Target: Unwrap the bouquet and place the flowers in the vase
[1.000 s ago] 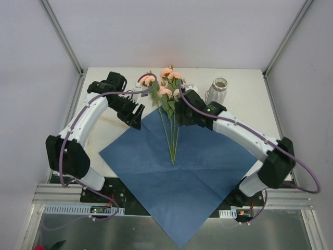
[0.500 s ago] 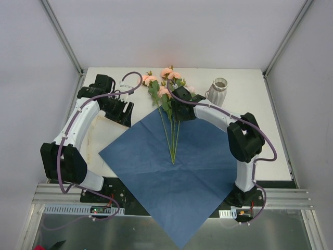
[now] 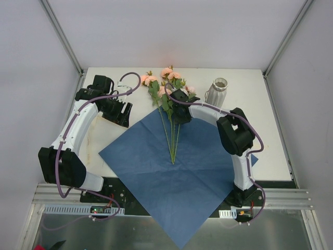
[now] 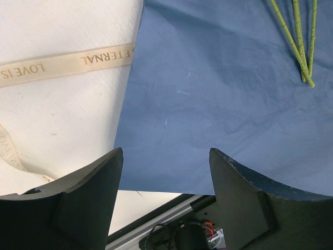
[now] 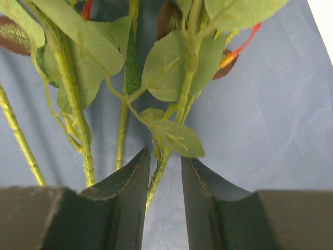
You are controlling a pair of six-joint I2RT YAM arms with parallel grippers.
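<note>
Flowers (image 3: 167,88) lie on the blue paper (image 3: 182,182), heads beyond my right fingers (image 5: 125,203), which stand narrowly apart around one green stem (image 5: 157,179), not yet pinching it. My left fingers (image 4: 88,192) hang wide apart above the paper's edge, a cream ribbon (image 4: 67,61) just ahead; the white vase (image 3: 218,92) stands right of my right fingers.

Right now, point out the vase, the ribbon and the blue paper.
vase (image 3: 216,94), top external view, on its ribbed body.
ribbon (image 4: 62,64), left wrist view, on the printed strip.
blue paper (image 3: 182,182), top external view, on a bare near part.
</note>
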